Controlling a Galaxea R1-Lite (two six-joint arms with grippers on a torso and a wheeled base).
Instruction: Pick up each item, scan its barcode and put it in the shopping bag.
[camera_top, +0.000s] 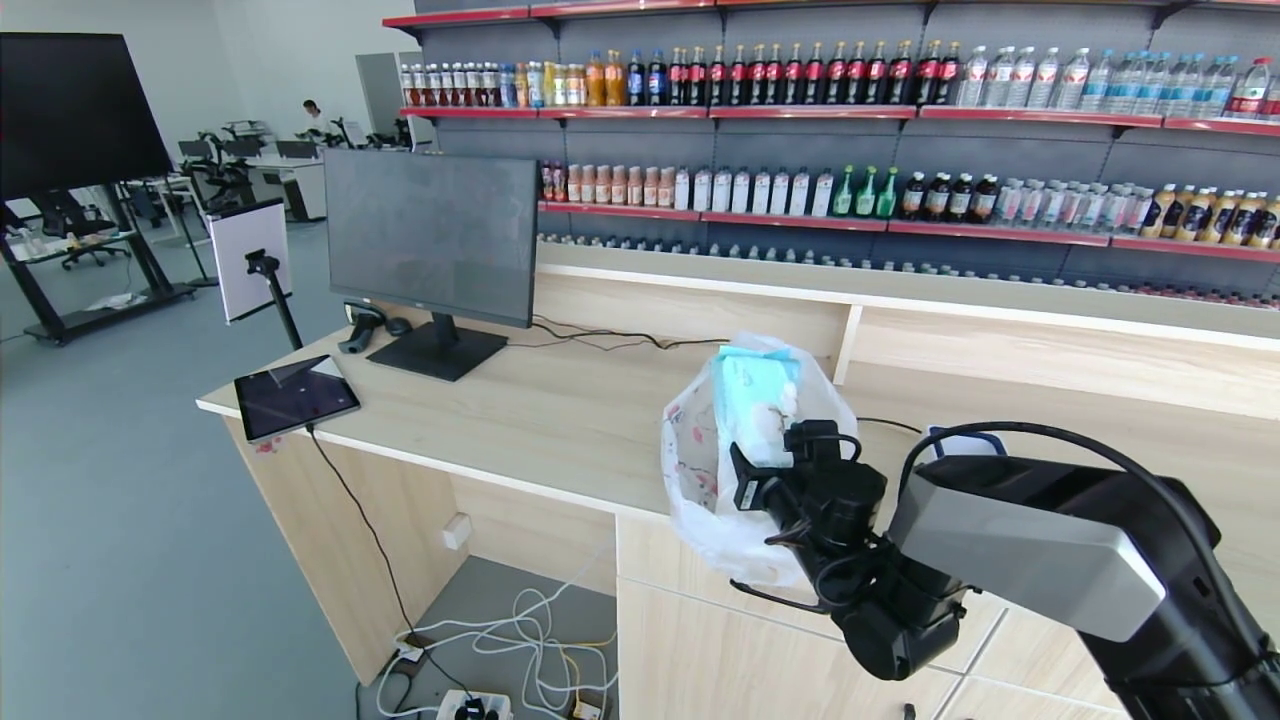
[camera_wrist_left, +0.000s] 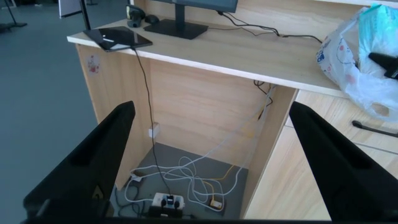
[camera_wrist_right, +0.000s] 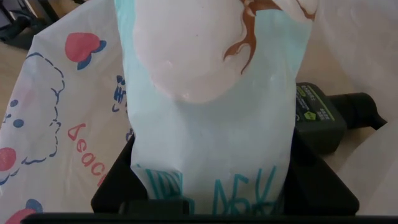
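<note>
Bagging step, looks like: clutching blue packet (camera_top: 750, 395) in right gripper (camera_top: 768, 445) at mouth of shopping bag (camera_top: 695, 480), 4 o'clock off the monitor (camera_top: 430, 235); left gripper (camera_wrist_left: 211, 158) gaping, empty. Next, probably: lower, then let go.

Bare counter (camera_top: 560, 420) lies open mid-frame between the monitor (camera_top: 430, 235), upper left, and the shopping bag (camera_top: 692, 470), centre. A pale blue pack (camera_top: 750, 400) fills the bag's mouth.

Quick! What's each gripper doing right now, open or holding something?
Left gripper: open, holding nothing.
Right gripper: shut on the pale blue plastic packet, at the mouth of the white printed plastic shopping bag.
</note>
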